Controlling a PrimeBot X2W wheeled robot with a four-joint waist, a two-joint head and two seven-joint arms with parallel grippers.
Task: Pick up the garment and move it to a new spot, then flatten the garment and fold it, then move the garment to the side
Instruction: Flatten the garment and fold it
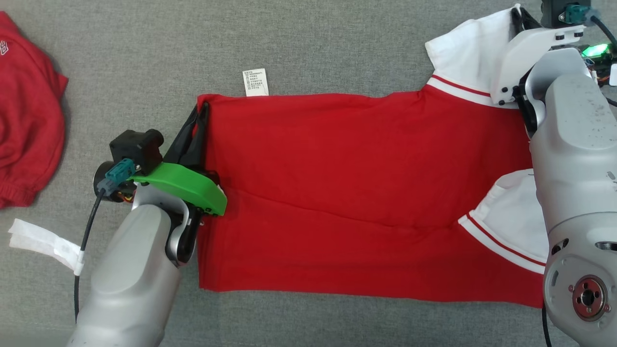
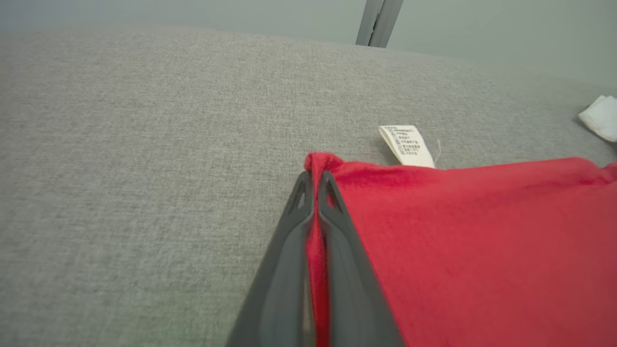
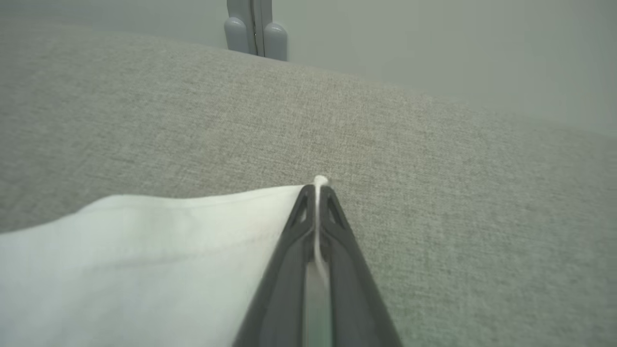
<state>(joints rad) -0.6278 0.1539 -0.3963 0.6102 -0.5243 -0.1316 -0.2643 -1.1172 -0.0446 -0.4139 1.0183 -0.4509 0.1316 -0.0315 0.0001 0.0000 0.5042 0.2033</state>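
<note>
Looking down in the head view: red knit garment (image 1: 361,193) lies flat on a grey woven surface (image 1: 337,43), matte and finely ribbed. Its outline is roughly rectangular, with a shallow crease running along its length. The long axis runs left to right across the view, with the straight hem end at the robot's left and the white sleeves with red-striped cuffs at the right. A white care label (image 1: 255,83) sticks out past the far edge near the hem corner. The left gripper (image 1: 203,108), under a green plastic cover, reaches the far-left hem corner with its dark fingers pressed together on the fabric. The right gripper (image 1: 517,12) sits at the tip of the far white sleeve (image 1: 470,50); its closure is hard to read from here. A second red cloth (image 1: 29,111) lies bunched at the left edge, well apart. Left wrist view: the left gripper (image 2: 315,176) has both tapered, slotted fingers clamped on a red edge of the garment (image 2: 482,241), which spreads away to the right of the fingers. The care label (image 2: 407,146) lies just beyond it on the grey weave. Right wrist view: the right gripper (image 3: 316,188) is closed on a thin white edge of the sleeve (image 3: 144,265). A small nub of cloth pokes out past the tips, and the smooth white fabric lies left of the fingers.
</note>
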